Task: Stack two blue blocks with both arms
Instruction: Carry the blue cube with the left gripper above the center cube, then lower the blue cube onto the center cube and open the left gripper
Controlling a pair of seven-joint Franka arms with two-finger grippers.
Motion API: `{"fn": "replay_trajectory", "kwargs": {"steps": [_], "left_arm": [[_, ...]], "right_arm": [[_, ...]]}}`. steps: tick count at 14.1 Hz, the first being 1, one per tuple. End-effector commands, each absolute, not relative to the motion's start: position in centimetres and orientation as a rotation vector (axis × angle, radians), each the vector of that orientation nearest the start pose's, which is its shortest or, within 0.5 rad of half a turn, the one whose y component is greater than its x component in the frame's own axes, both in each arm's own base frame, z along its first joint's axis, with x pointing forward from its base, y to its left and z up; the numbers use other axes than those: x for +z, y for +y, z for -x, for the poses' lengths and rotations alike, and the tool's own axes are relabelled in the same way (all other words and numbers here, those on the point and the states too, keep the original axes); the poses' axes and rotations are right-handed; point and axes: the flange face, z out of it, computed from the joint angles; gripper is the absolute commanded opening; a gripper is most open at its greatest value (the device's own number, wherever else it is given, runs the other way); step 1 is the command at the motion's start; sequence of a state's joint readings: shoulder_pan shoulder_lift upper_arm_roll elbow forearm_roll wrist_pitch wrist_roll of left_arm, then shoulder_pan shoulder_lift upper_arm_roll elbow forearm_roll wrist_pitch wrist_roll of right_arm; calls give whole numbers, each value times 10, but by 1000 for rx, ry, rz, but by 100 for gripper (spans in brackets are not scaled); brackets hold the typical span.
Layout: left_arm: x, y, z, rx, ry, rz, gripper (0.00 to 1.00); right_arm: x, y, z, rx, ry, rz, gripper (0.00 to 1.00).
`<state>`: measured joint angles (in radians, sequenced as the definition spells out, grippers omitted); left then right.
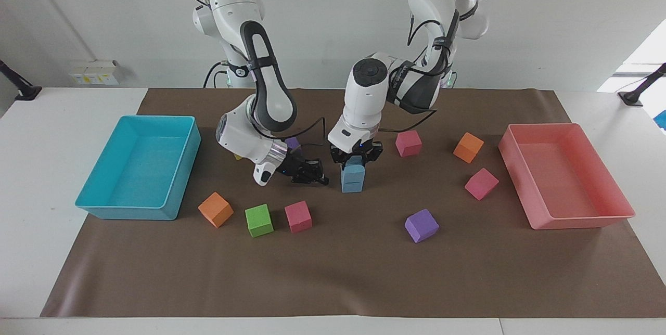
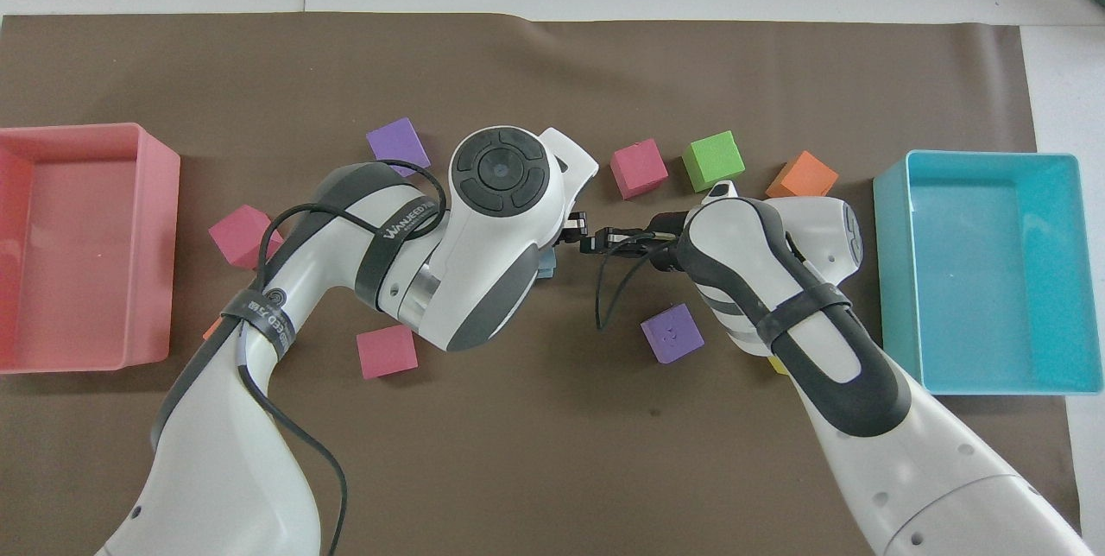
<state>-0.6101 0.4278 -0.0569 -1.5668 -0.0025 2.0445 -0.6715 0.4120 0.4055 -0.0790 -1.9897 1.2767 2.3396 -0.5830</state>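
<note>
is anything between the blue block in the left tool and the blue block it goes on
Nothing visible: the left tool holds the upper blue block just above the lower blue block. The right tool waits beside the stack, shut and holding nothing.
</note>
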Motion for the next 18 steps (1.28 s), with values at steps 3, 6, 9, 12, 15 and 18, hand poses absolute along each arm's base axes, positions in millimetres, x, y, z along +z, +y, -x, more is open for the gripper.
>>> {"fn": "replay_trajectory", "kwargs": {"steps": [3,6,9,12,15,18], "left_arm": [[396,-420,-534,-67,-7,3157,0],[397,-420,-533,-68,-3,3156,0],[397,-420,-534,-70,-3,3157,0],[394,-420,-533,-81,13,3160,0],[393,-420,-533,-79,13,3160,0],[393,-420,-533,-79,13,3160,0]], "right_arm": [[264,212,-568,-119,67,2297,0],[264,212,-568,-119,67,2297,0],[263,212,-568,-118,67,2298,0],[264,213,-568,-119,65,2297,0],[264,213,-568,-119,65,2297,0],[265,212,-568,-121,66,2297,0]]}}
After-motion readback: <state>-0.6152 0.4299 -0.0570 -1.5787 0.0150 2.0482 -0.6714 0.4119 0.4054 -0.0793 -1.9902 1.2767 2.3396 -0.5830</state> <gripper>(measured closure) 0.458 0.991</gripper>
